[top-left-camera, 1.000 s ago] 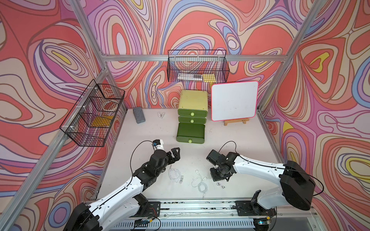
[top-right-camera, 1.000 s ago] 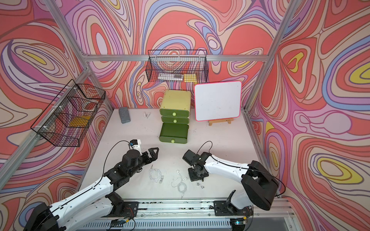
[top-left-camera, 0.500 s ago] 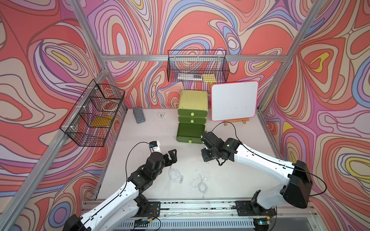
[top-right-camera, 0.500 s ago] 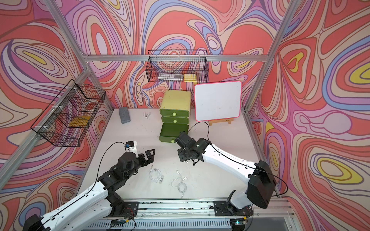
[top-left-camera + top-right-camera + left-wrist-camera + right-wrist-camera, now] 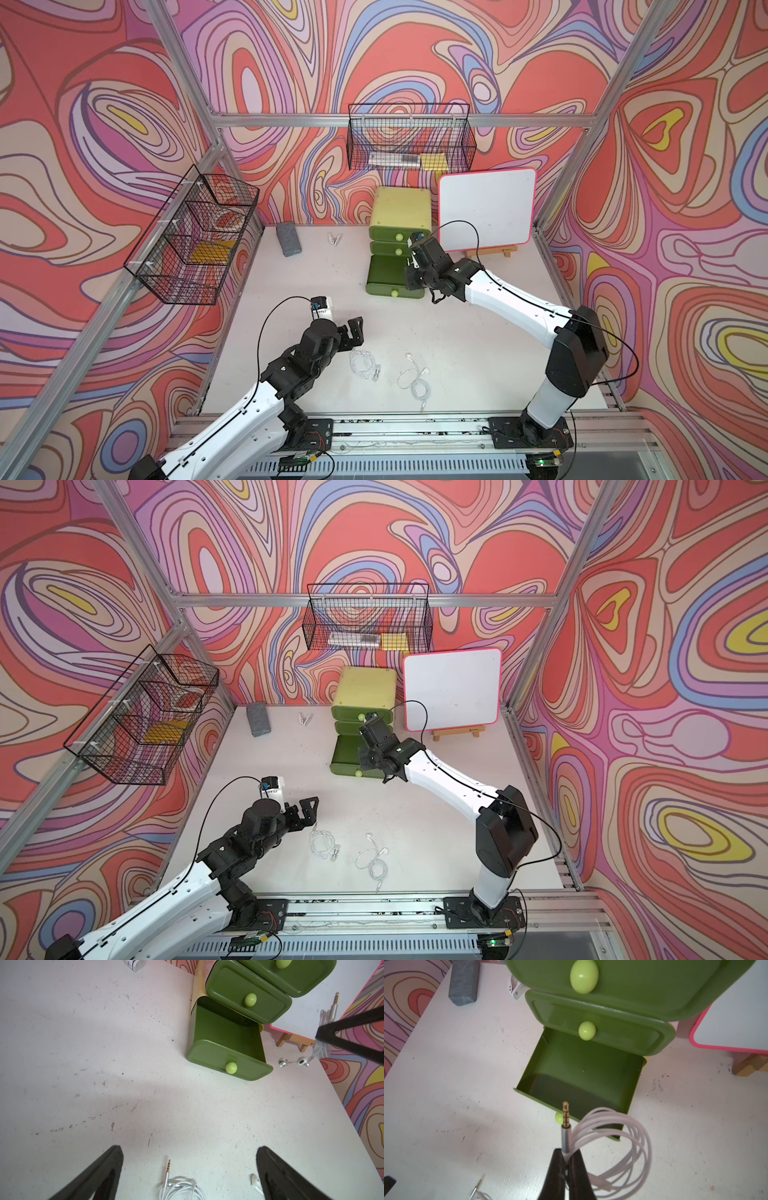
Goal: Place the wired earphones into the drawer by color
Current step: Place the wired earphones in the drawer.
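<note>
The drawer cabinet (image 5: 400, 208) stands at the back middle of the surface (image 5: 478, 332), its bottom drawer (image 5: 384, 274) pulled out frontward — whiteboard (image 5: 486, 210) just right of it, clip (image 5: 335, 239) and block (image 5: 288, 238) to its left. The left earphone set (image 5: 363, 363) and right earphone set (image 5: 415, 378) lie side by side near the front, the former just before the left gripper (image 5: 353, 334). The right gripper (image 5: 566, 1155), holding a third earphone set (image 5: 616, 1142), hangs above the bottom drawer's front right.

I can read nothing anywhere here: the whiteboard (image 5: 486, 212), right of centre in both top views, shows only a bare white face, and the dark print on the white clip (image 5: 136, 963) in the left wrist view is too blurred.
</note>
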Controlling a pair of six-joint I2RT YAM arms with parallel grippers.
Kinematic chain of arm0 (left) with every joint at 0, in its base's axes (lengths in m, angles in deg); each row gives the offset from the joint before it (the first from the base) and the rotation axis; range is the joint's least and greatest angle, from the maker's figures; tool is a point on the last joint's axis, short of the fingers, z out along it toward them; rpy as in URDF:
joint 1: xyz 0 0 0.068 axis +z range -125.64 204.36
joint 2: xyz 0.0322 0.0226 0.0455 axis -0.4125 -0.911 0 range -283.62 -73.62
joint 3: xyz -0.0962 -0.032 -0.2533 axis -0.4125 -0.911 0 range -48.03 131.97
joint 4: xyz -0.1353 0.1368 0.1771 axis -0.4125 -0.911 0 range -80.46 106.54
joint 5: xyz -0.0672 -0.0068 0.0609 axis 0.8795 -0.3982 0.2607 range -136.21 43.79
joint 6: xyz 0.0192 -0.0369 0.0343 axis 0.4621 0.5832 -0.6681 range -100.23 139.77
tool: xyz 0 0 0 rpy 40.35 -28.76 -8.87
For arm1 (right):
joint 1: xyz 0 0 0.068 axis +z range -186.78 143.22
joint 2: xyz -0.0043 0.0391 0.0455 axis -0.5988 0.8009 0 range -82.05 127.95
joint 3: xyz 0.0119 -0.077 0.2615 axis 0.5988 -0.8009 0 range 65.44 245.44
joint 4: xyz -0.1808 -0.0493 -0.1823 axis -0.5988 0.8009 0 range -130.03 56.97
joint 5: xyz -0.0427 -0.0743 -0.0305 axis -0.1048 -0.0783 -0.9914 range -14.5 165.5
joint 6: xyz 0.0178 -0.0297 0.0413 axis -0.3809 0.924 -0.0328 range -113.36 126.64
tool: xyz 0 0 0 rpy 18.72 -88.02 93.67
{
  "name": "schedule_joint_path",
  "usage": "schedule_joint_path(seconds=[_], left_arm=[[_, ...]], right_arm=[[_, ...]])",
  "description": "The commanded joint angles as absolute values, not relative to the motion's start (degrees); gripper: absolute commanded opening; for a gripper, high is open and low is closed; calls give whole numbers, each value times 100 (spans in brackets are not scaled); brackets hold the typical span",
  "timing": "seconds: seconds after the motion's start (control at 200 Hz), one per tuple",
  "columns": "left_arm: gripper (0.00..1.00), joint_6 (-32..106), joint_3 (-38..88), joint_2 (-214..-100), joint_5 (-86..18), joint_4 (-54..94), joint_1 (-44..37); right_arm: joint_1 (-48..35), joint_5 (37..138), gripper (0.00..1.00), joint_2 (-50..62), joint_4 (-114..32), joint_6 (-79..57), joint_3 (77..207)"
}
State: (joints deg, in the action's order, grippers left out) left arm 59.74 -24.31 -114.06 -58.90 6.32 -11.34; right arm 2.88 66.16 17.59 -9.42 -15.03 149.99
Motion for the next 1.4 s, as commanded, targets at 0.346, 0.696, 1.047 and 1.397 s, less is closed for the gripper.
schedule_joint_path(seconds=[0.346,0.696,1.047,1.397], left_arm=[[99,5599,-2508,-11229,-6295,508,-1141],[99,5557,-2571,-11214,-6337,561,-1141],[99,5560,-2440,-11238,-6300,179,-1141],[99,5719,-2108,-11396,-6116,-504,-1146]], right_arm=[[22,6366,0,2658,-2160,-1515,15433],[-13,6515,0,3267,-2294,-1620,15588],[-48,6798,0,3651,-2333,-1795,15565],[-57,6909,4,3708,-2342,-1858,15482]])
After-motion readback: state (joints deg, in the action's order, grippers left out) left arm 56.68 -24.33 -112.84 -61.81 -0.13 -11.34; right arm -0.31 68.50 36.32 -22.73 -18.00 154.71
